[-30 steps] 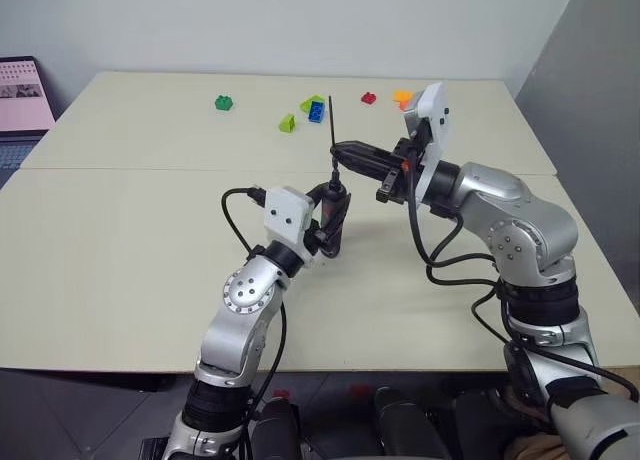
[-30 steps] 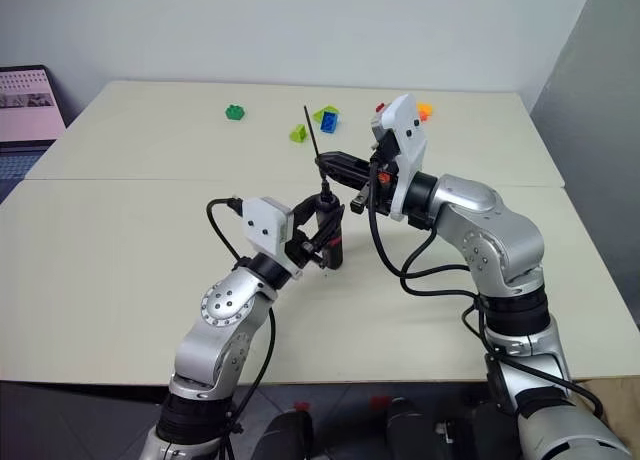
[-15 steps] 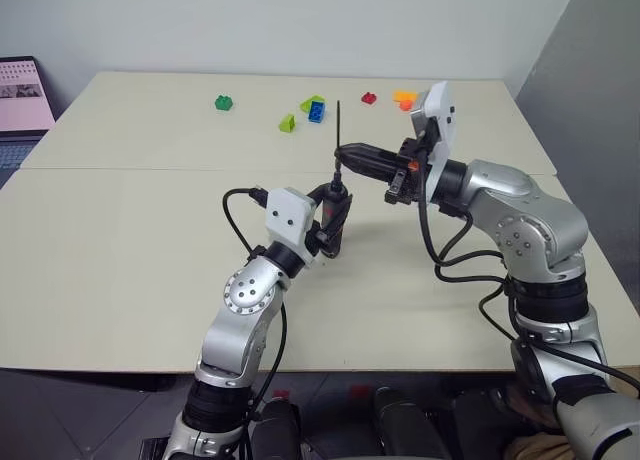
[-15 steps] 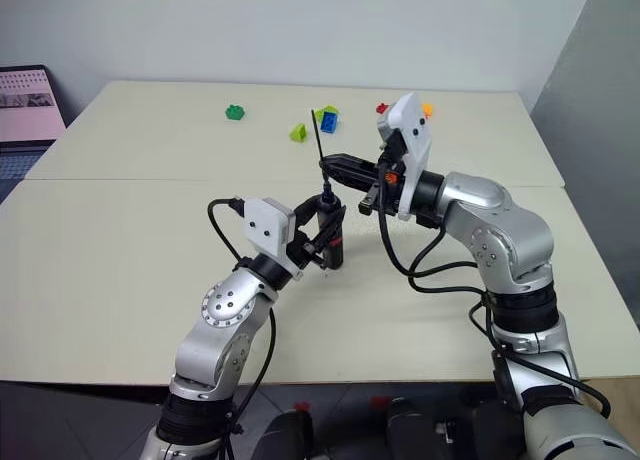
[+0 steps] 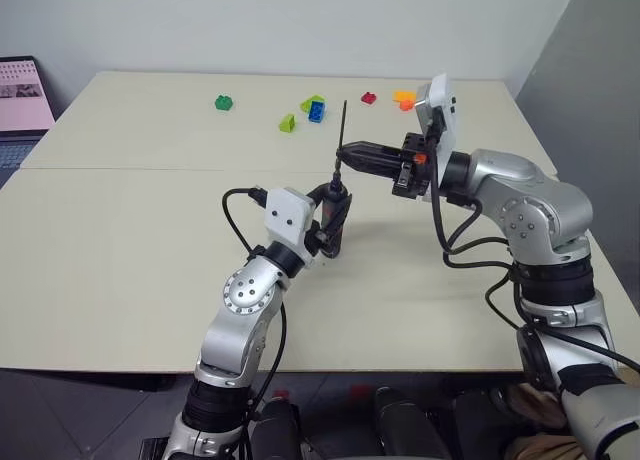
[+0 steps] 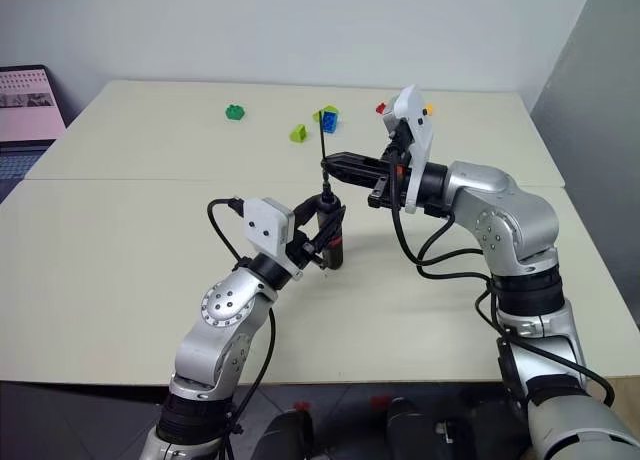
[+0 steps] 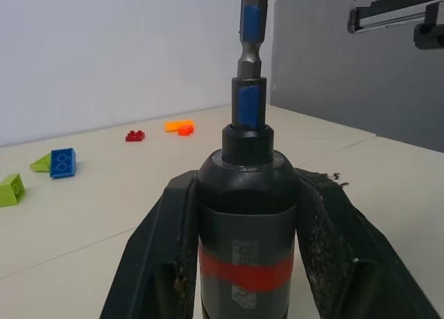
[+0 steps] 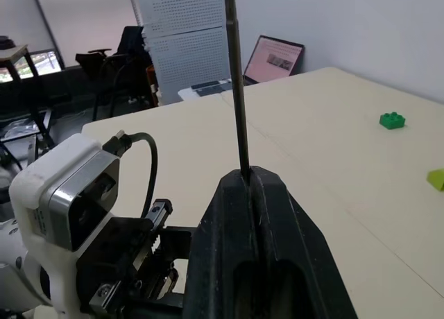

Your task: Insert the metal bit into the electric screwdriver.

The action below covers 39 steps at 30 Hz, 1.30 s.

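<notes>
A: Start at the fingers. The right gripper (image 5: 341,158), centre of the head view, has its fingers pressed together on the bit (image 5: 342,126), which sticks up and leans slightly right above them. The left gripper (image 5: 335,202), just below, is clamped around the screwdriver (image 5: 333,218), held upright with its tip at the top.

B: Is the bit seated?

A: From the left wrist view, its lower end (image 7: 248,90) looks to be standing in the screwdriver's collar (image 7: 247,142), maybe only partway; I can't tell the depth.

B: So how to finish well?

A: I'd bring the lean in line with the screwdriver first, then press straight down along its axis. The left should hold firm. Release only once the bit stands by itself.

B: The bricks (image 5: 315,109) at upper centre?

A: Well apart on the table (image 5: 120,230).
</notes>
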Each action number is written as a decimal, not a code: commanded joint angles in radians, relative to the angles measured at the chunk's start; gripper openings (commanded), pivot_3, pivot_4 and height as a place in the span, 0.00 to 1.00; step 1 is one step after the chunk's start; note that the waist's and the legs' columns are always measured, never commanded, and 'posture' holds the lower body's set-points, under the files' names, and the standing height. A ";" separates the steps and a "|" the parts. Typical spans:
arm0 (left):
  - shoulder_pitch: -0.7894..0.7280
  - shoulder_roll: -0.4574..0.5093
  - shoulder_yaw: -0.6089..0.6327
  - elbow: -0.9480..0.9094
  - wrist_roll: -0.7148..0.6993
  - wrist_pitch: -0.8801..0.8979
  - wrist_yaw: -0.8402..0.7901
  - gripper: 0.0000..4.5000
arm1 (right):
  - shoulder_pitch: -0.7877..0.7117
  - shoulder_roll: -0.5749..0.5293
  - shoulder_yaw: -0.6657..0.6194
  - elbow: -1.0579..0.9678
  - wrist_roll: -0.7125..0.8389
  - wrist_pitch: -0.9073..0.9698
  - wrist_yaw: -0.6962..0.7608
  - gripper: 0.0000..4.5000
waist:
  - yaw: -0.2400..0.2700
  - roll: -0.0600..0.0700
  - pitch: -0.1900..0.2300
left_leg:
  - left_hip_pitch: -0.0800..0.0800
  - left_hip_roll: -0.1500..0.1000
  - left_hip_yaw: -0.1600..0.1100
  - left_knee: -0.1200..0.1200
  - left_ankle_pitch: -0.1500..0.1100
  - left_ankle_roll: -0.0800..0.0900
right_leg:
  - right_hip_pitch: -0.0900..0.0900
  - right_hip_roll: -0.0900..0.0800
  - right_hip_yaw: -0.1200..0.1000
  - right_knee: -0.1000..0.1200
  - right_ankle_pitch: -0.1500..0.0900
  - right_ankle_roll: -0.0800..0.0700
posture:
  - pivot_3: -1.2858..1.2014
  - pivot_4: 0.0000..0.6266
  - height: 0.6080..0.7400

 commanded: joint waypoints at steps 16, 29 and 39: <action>-0.007 0.011 0.007 -0.017 -0.001 -0.009 -0.023 0.36 | -0.146 -0.038 0.089 0.238 -0.080 -0.056 0.295 0.00 | 0.000 0.000 0.000 | 0.000 0.000 0.000 -0.001 0.000 0.000 | 0.003 0.000 -0.001 -0.006 0.001 0.001 | 0.52 0.24 1.00; -0.010 0.011 0.015 -0.013 -0.003 -0.003 -0.024 0.36 | -0.153 -0.039 0.108 0.256 -0.127 -0.090 0.359 0.00 | 0.000 0.000 0.000 | 0.000 0.000 0.000 -0.001 0.000 0.000 | 0.003 0.000 -0.001 -0.006 0.001 0.001 | 0.52 0.24 1.00; -0.010 0.013 0.013 -0.013 -0.004 0.001 -0.028 0.36 | -0.159 -0.029 0.081 0.259 -0.127 -0.082 0.337 0.12 | 0.000 0.000 0.000 | 0.000 0.000 0.000 -0.001 0.000 0.000 | 0.003 0.000 -0.001 -0.006 0.001 0.001 | 0.52 0.24 1.00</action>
